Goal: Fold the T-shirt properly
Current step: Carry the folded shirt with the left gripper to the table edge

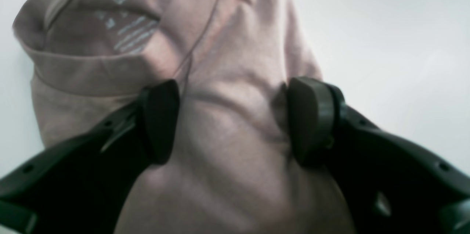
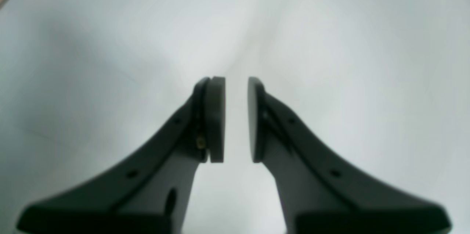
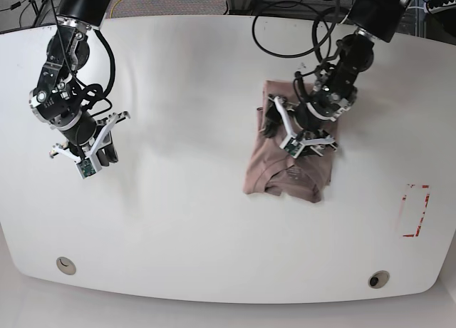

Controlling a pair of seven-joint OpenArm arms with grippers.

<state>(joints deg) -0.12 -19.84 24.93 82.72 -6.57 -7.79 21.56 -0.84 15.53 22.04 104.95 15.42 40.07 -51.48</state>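
White table (image 3: 199,221) under both arms, cables along the far edge. Your T-shirt (image 3: 288,167) sits folded into a compact bundle right of centre, neck label showing on the near end. Left gripper (image 1: 233,122) is directly over it, jaws spread wide with the pads either side of a raised ridge of cloth; can't tell if they're pressing it. Right gripper (image 2: 236,120) hangs over bare table well apart from the shirt, pads nearly together with a narrow gap, holding nothing. Red outline (image 3: 415,210) marked near the right edge.
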